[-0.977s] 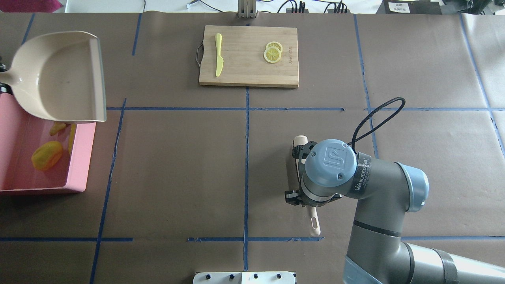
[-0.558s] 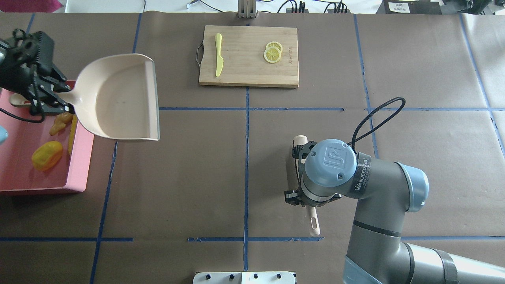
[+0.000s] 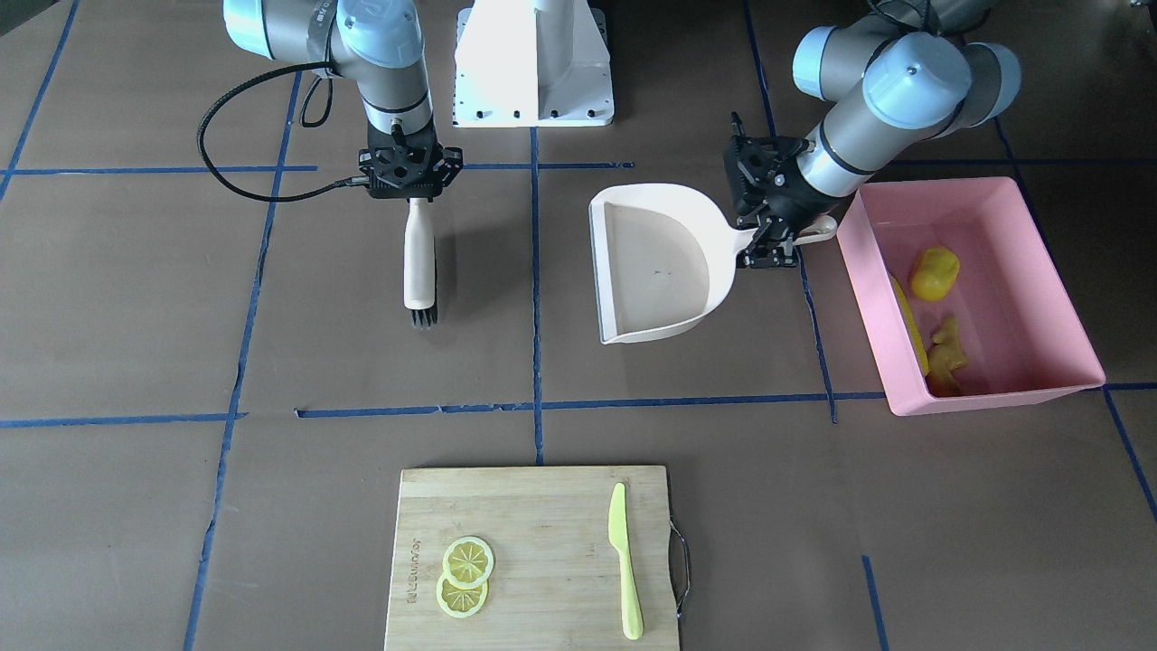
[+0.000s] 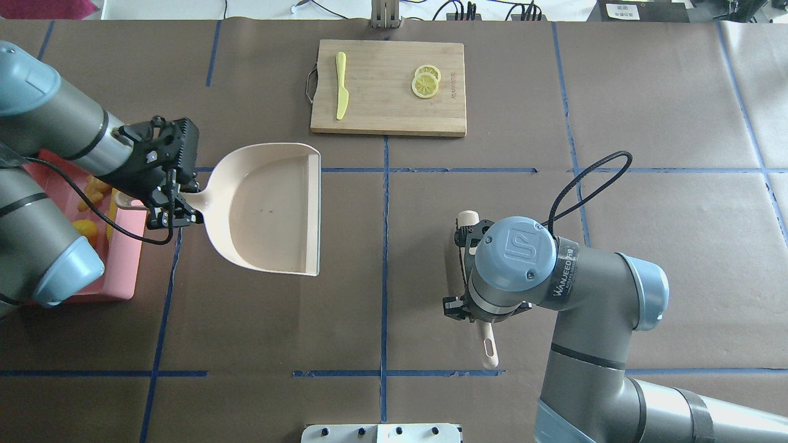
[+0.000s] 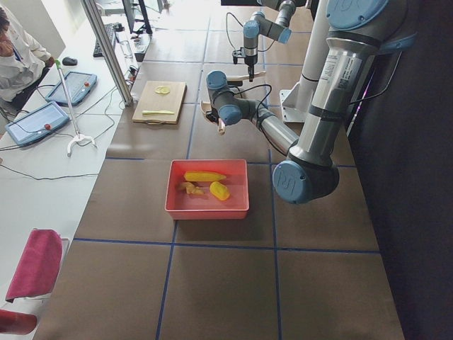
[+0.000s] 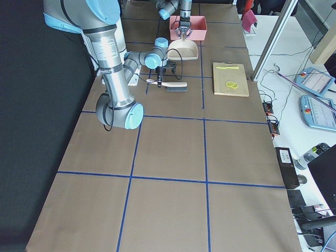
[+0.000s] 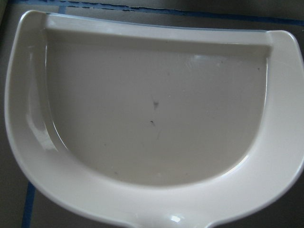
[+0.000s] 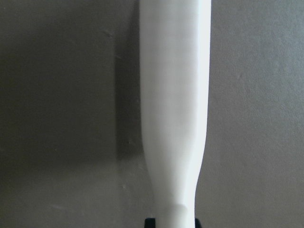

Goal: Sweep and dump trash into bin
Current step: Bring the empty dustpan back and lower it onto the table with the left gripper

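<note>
Trash sits in the pink bin (image 3: 994,396). A yellow corn cob (image 3: 907,321) lies along the wall nearest the dustpan. A round yellow lump (image 3: 934,273) and a knobbly ginger root (image 3: 947,348) lie beside it. The bin stands on the brown surface (image 3: 136,298) at the robot's left side.

Just beside the bin, the left tool (image 3: 768,249) is closed tight on the handle of the cream dustpan (image 3: 655,271). The dustpan is empty, and its open mouth points to the middle of the surface. I cannot tell if it touches the surface.

Well apart, on the other side, the right tool (image 3: 411,194) pinches the middle of a white brush (image 3: 418,262). The brush points away from the robot, with its dark bristles (image 3: 423,318) at the far end.

At the far edge lies a wooden board (image 3: 533,551) with two lemon slices (image 3: 465,574) and a green knife (image 3: 624,561) on it.
</note>
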`<state>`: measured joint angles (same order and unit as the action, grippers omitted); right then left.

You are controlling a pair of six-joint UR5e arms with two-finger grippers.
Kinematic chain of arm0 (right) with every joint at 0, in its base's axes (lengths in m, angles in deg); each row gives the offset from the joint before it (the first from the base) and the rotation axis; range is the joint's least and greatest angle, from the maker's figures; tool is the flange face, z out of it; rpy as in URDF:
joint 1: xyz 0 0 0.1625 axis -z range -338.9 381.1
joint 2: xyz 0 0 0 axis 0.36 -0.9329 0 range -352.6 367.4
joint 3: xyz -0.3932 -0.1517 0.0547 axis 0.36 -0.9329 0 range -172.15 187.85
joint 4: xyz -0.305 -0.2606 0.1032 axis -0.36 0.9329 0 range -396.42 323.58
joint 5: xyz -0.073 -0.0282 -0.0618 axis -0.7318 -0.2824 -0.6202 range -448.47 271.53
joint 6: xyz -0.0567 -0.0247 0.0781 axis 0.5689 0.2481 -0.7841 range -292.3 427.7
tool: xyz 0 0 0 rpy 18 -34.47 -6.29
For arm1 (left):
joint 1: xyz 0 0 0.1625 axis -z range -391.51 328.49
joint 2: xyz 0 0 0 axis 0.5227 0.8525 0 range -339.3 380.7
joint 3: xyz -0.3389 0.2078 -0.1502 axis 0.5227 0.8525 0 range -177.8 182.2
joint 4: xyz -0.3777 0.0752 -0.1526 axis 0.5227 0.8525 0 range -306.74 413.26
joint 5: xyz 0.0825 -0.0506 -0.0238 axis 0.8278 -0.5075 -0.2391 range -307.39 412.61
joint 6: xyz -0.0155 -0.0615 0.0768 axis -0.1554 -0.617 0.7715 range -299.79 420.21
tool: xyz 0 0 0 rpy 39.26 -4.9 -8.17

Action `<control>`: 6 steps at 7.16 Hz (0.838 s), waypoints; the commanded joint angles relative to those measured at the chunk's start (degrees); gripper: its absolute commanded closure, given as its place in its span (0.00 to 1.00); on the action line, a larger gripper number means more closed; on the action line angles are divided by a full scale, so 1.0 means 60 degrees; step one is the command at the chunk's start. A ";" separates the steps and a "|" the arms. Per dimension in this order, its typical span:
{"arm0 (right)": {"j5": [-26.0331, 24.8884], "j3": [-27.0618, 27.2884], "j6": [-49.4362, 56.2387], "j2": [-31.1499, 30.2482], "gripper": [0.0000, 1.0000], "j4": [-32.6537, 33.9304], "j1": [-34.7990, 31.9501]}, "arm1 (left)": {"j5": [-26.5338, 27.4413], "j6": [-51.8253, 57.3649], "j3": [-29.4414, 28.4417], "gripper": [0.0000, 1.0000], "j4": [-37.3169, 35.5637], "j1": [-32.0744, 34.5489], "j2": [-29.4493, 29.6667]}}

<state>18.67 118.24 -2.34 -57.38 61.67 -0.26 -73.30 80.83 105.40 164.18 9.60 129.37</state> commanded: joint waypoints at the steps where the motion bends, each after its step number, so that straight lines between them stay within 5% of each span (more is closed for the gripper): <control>1: 0.0000 0.0001 -0.0075 -0.0014 1.00 0.0000 0.0000 | 0.0969 -0.0681 -0.0324 0.92 0.0293 -0.0960 0.0271; 6: 0.0000 0.0015 -0.0090 -0.0029 1.00 0.0000 0.0000 | 0.1049 -0.0741 -0.0412 0.64 0.0235 -0.1491 0.0402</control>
<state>18.66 118.33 -2.87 -57.52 61.67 -0.24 -67.06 76.30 102.98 165.80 1.02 131.25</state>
